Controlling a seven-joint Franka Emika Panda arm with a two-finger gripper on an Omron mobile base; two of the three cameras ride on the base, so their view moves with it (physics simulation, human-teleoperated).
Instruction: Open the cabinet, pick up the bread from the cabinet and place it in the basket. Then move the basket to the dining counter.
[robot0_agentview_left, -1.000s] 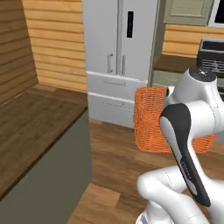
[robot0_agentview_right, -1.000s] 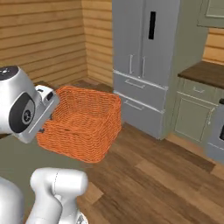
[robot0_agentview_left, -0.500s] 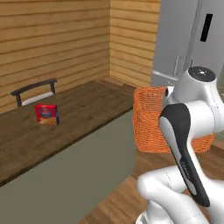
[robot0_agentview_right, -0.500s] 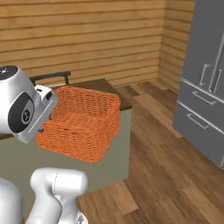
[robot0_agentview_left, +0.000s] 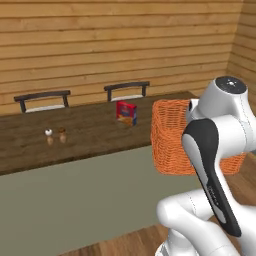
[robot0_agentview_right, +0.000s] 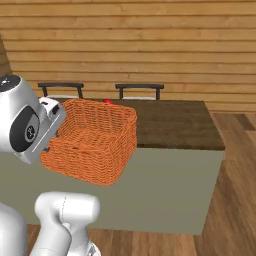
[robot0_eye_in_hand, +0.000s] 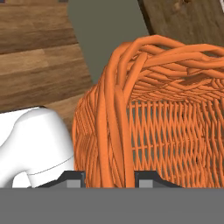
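**One basket held up in front of the dining counter**

One orange woven basket (robot0_agentview_right: 92, 140) hangs in the air, carried by the gripper (robot0_eye_in_hand: 109, 177) at its rim. In the hand view the two dark finger tips stand on both sides of the thick woven rim, so the jaws are clenched on the basket wall. The basket is tilted a little, with its open side turned up and toward the wooden wall.

Behind and below the basket is the dining counter (robot0_agentview_left: 90, 132), a long dark brown wooden surface with a plain grey-green front. In the right base view the basket hangs before the front edge of the counter, above the floor, and does not rest on it.

On the surface stands a small red box (robot0_agentview_left: 126, 112), upright, near the far edge. Further left are two small shakers (robot0_agentview_left: 55, 135), close to each other. Two dark chairs (robot0_agentview_left: 85, 95) stand behind the counter, against the plank wall.

I cannot tell if the bread is inside the basket; its bottom is not clearly visible.
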